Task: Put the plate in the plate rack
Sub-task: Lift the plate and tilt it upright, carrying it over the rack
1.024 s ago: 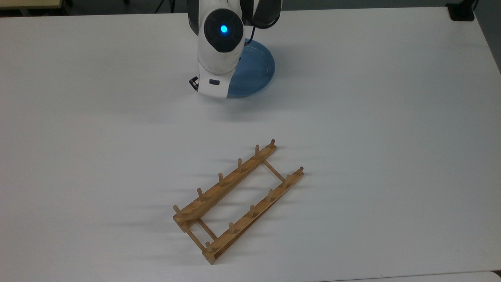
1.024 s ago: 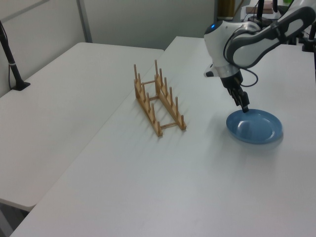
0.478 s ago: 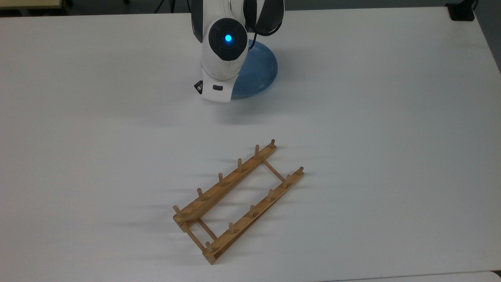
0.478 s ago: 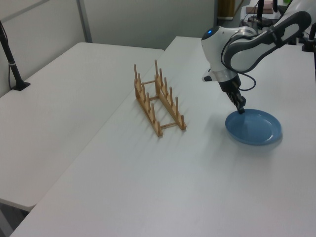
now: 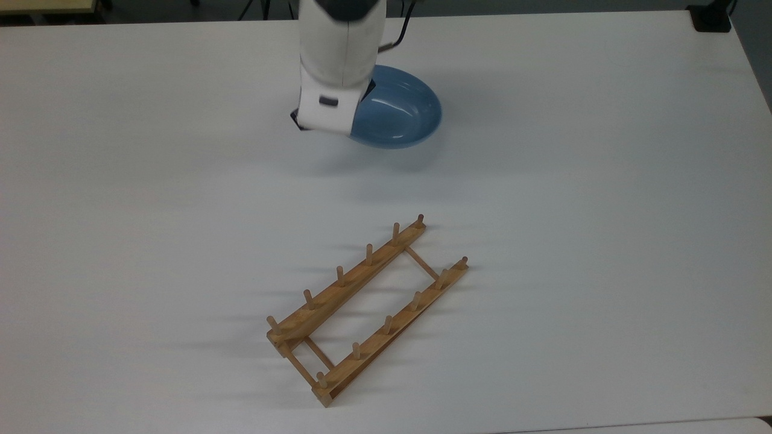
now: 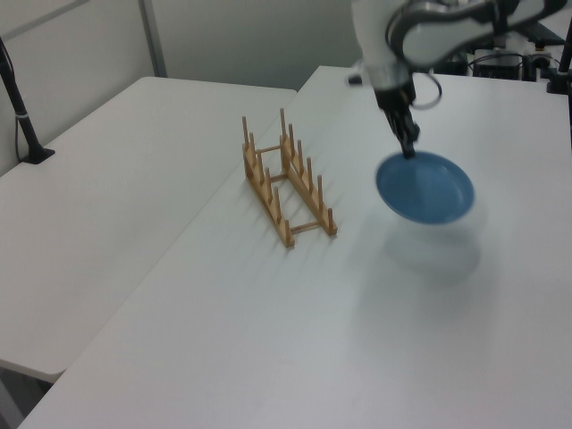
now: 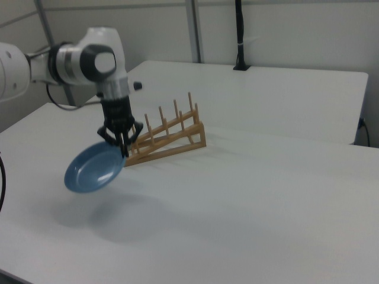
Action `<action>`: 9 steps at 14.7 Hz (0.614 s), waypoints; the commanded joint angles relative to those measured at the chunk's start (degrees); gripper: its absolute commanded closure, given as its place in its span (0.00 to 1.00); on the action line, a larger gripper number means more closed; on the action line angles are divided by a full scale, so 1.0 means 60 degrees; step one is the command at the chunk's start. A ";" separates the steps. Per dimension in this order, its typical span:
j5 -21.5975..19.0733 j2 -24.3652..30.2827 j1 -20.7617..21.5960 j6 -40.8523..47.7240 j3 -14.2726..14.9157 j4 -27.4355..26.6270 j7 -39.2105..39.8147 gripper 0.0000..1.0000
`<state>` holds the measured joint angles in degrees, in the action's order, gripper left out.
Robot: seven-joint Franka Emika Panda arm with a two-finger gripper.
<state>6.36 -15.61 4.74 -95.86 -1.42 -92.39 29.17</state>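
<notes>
The gripper point(image 7: 123, 148) is clamped on the rim of the plate point(image 7: 93, 168), which hangs tilted below it, clear of the white table point(image 7: 249, 201), with a soft shadow underneath. A second ago the plate lay flat on the table with the fingers still open at its near edge; now it has been lifted and swung so its hollow face shows in the left view point(image 6: 425, 187). The plate rack point(image 5: 365, 309) has not moved and stands well apart from the gripper, toward the left view's left, its pegs empty
</notes>
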 commanded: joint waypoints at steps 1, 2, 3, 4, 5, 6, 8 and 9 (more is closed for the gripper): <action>-0.0518 0.0140 0.0061 0.0305 0.0016 0.1436 -0.1836 1.00; -0.0533 0.0141 0.0046 -0.0117 0.0031 0.1918 -0.2758 1.00; -0.0519 0.0184 0.0046 -0.0527 0.0045 0.2053 -0.3362 1.00; -0.0504 0.0214 0.0046 -0.1039 0.0075 0.2098 -0.4020 1.00; -0.0417 0.0214 0.0060 -0.1566 0.0089 0.2127 -0.4708 1.00; -0.0228 0.0228 0.0060 -0.1963 0.0090 0.2128 -0.5310 1.00; 0.0692 0.0214 0.0133 -0.2739 0.0046 0.2099 -0.6394 1.00; 0.1190 0.0170 0.0264 -0.3207 0.0046 0.2069 -0.7110 1.00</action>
<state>7.19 -14.55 4.74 -108.74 -1.37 -79.55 -2.84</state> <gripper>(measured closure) 0.956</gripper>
